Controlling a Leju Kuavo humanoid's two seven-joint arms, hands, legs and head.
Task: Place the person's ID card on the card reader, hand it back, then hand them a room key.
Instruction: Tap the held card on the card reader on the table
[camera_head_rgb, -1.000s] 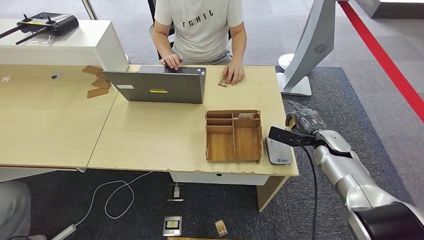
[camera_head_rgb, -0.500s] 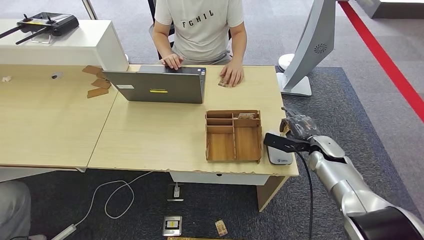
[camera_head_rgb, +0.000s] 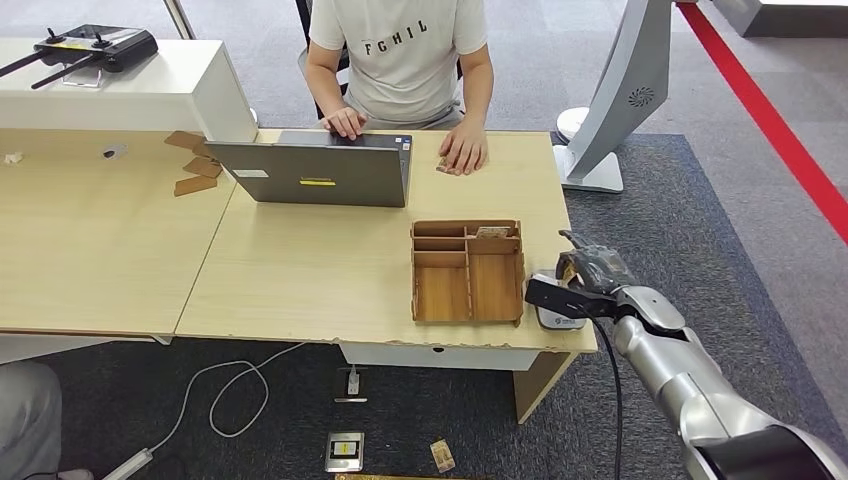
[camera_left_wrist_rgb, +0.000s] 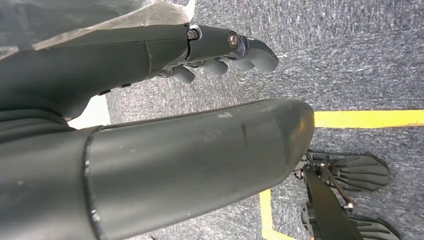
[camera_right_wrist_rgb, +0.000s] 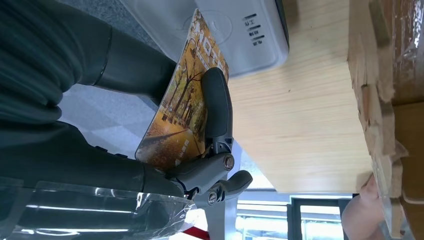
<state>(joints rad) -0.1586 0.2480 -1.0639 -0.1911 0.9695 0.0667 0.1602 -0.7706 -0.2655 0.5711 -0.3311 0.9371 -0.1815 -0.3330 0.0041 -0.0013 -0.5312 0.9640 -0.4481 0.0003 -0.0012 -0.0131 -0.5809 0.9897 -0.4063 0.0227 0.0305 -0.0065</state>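
Right hand (camera_head_rgb: 590, 272): pinching the card (camera_right_wrist_rgb: 182, 102), just above the reader (camera_head_rgb: 557, 312), table's 4 o'clock corner.
Left hand (camera_left_wrist_rgb: 220, 50): hanging, fingers open, holding nothing.
Tip: flatten card, settle it squarely.

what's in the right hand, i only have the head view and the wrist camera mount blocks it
Observer: The right hand holds a card with an autumn tree picture, pinched under a dark finger.
Operator: is it on the reader yet
Observer: Its far corner lies in front of the white card reader; I cannot tell whether it touches.
Operator: and the left hand
Observer: The left hand hangs over grey carpet, fingers open, holding nothing.
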